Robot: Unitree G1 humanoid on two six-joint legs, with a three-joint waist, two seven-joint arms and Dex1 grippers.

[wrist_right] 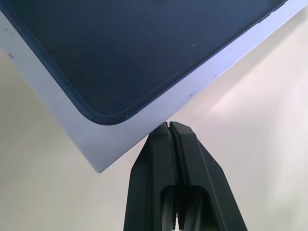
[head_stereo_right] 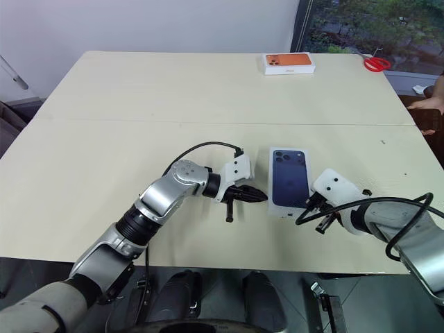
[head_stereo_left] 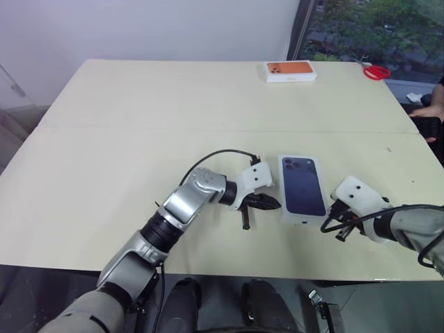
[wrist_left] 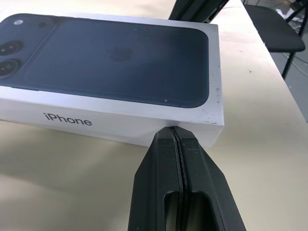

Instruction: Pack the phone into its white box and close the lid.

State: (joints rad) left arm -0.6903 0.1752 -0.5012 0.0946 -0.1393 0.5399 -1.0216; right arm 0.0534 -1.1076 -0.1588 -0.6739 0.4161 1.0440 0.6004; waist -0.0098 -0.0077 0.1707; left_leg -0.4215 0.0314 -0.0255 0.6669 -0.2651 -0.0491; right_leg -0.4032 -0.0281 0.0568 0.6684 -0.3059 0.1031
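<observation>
Now the lid point(head_stereo_left: 302, 187), printed side up with the dark blue phone picture, sits flat on the cream tabletop point(head_stereo_left: 139, 173) at lower centre-right of the head view; whatever lies beneath it is hidden. Left hand point(head_stereo_left: 272, 203) just left of it, fingers pressed together, tips at the lid's side wall near a corner, holding nothing. Right hand point(wrist_right: 168, 126) at the lid's lower right edge, fingers likewise pinched together, empty. White box with orange picture point(head_stereo_left: 291, 71) and red scissors point(head_stereo_left: 377, 71) lie at upper right, well apart.
</observation>
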